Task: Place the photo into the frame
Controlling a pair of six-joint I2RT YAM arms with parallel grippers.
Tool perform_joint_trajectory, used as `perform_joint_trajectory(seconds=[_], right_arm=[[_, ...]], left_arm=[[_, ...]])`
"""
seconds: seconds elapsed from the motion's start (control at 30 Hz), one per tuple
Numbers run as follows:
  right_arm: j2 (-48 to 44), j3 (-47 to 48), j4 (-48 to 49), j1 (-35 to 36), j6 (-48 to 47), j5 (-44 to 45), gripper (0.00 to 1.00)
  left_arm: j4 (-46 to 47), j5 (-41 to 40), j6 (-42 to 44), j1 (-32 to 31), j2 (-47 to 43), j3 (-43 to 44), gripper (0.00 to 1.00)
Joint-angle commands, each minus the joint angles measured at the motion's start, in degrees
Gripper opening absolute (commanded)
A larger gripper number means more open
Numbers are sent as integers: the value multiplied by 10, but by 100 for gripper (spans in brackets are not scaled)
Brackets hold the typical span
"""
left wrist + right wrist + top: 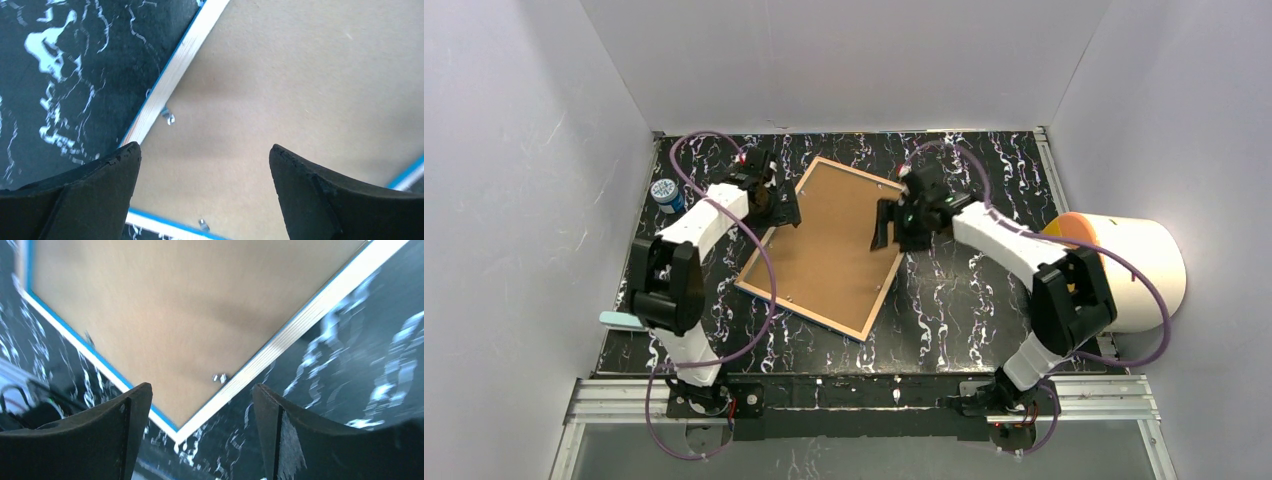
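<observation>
- While the rectangular blue-rimmed, wood-backed frame (175,74) lies face down between the arms, its back is covered by the plain brown backing board (824,245).
- The paper photo is not seen; whether it sits underneath cannot be told.
- Left gripper (205,152) and right gripper (197,390) are spread, empty, above opposite frame edges.
- Probably left: the small metal tabs (169,117) to be secured.

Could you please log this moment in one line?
frame: back up, backing in; left fingers: open, over left edge; right fingers: open, over right corner; photo: unseen
</observation>
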Motion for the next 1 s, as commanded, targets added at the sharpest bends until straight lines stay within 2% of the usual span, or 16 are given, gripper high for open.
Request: perform_joint_trajectory(seconds=[0.0,0.17,0.37,0.47,0.67,0.8,0.97], right_arm=[[-16,74,32,-96,-80,30,83],[129,236,41,-175,-118,-15,82],[338,459,-5,-214,-149,-37,82],[395,530,-25,-223,-149,-44,81],[413,505,15,-237,-138,-73,82],[411,471,12,-239,-149,-98,82],[371,398,25,-240,-156,-143,81]], left_arm=[[-73,-24,-42,-2,-107,-3,98],[-117,-15,-109,-2,-215,-99,99],[-93,92,-128,-2,-334,-252,98],[-98,115,-129,-2,-343,-286,98],[-72,157,-130,-2,-329,-332,98],[-4,194,-142,-2,-314,-369,98],[58,201,-134,-1,-258,-347,98]])
